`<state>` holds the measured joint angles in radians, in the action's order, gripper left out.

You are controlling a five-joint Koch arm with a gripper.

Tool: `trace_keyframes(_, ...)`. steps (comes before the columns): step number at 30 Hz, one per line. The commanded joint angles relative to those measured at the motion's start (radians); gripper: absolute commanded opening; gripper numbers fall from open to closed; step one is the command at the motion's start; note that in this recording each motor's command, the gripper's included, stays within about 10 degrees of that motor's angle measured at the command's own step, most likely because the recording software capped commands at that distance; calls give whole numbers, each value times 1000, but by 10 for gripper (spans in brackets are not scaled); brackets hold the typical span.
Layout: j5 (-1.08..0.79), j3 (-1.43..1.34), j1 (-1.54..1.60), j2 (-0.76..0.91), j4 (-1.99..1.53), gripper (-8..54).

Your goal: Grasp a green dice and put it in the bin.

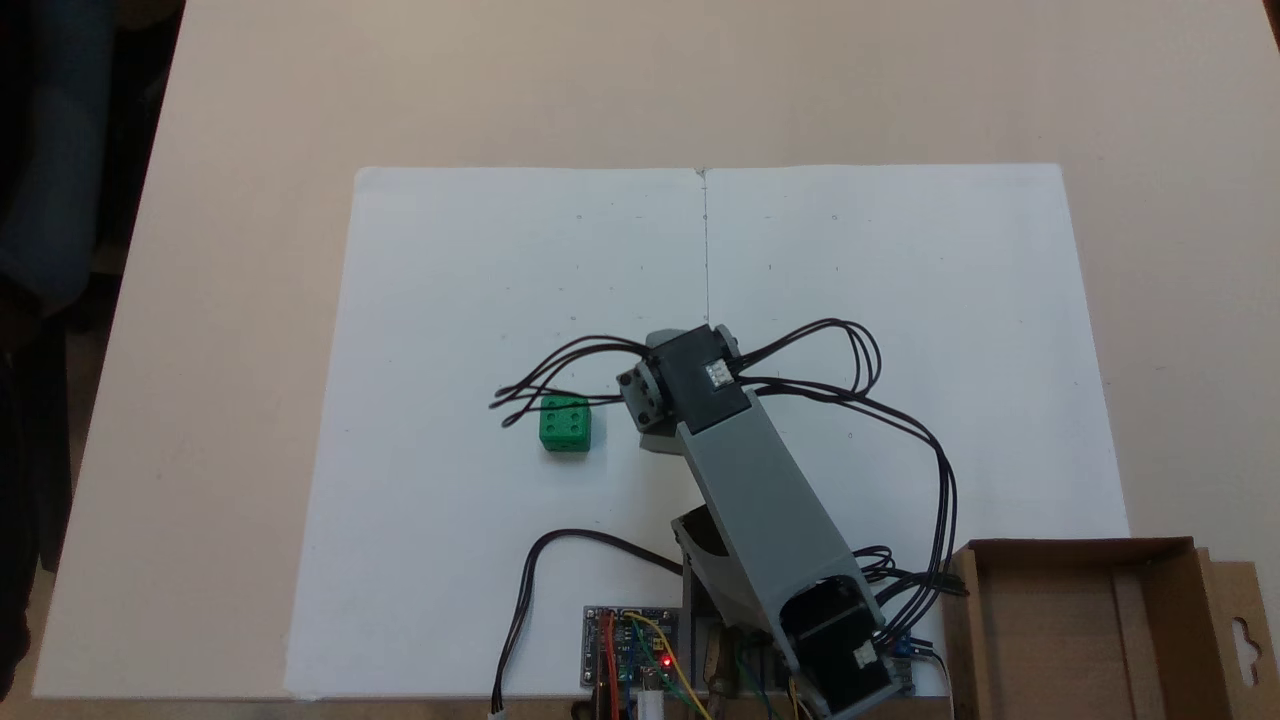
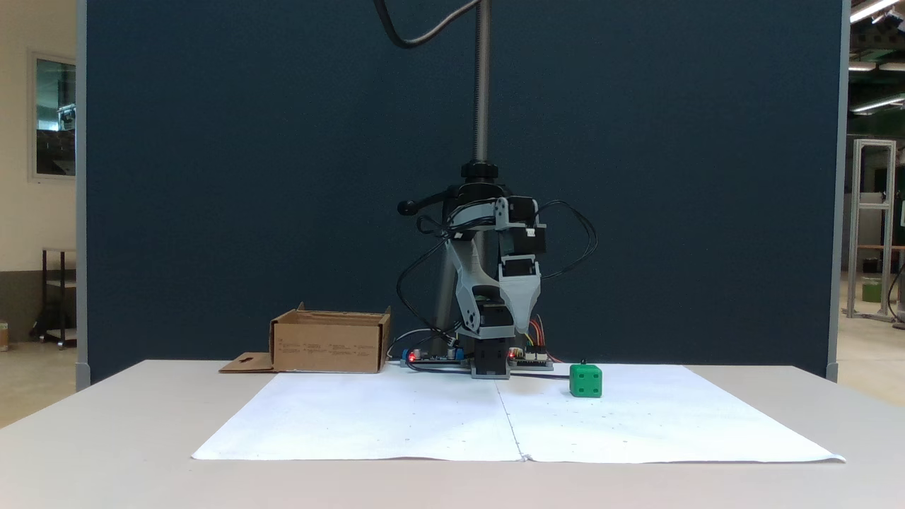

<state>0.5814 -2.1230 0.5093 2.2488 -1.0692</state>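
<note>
Front fixed view, nearest first: white paper sheet (image 2: 516, 420) lay flat on the worktop (image 2: 106, 438). Green dice (image 2: 585, 380) sat on the paper, right of the arm's base. Hand (image 2: 522, 311) hung folded, tip pointing down, in front of the base and apart from the dice; could not tell whether its jaws were parted. Bin (image 2: 331, 341) stood at rear left, on the paper's corner.

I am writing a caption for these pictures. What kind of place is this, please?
Probably a lab or workshop. A dark partition panel stands behind the table, and a metal frame stands under ceiling strip lights in the hall beyond. On the table lie bare circuit boards, the bin and the green dice.
</note>
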Motion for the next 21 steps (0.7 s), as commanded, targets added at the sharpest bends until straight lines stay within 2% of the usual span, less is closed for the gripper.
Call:
trace_keyframes(1,130,60,72,6,-66,424)
trace_keyframes(21,390,140,304,-249,160,417)
